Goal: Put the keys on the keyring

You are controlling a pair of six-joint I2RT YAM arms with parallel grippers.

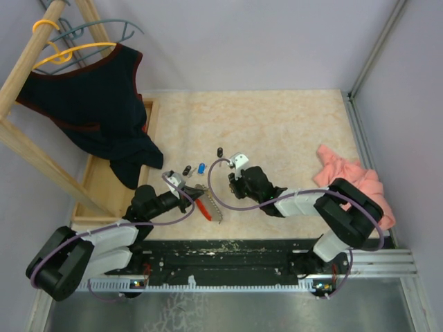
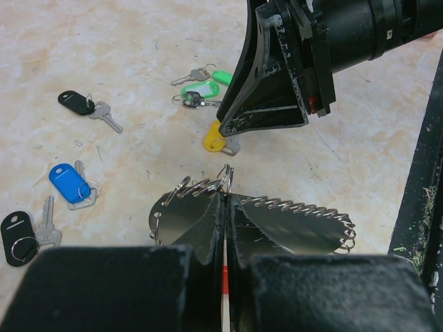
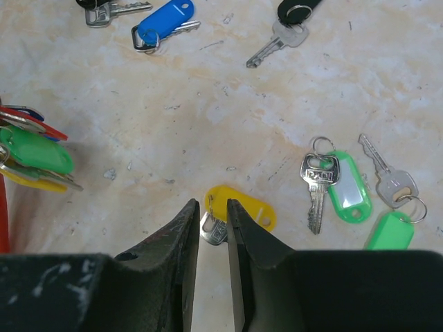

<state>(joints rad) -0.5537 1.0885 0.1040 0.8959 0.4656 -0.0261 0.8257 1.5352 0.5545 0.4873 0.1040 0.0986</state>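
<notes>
Your right gripper (image 3: 212,211) holds its jaws a narrow gap apart, astride the metal end of the yellow key (image 3: 243,207) on the table. Whether it pinches yet, you cannot tell. Just beside it, your left gripper (image 2: 226,200) is clamped on the keyring (image 2: 297,221). Closing on so flat a key could skid it aside. Only the right wrist view shows the threaded keys (image 3: 34,158) bunched together.

A dark sleeveless top (image 1: 90,97) trimmed in red hung from a wooden rack (image 1: 31,62) at the far left corner, its hem drooping onto the rack's flat wooden base (image 1: 104,183). A yellow hanger (image 1: 62,52) and a grey-green hanger (image 1: 104,28) hung on the same rack. Well apart, a crumpled pink cloth (image 1: 353,176) lay at the right edge of the beige marbled table (image 1: 277,124).
</notes>
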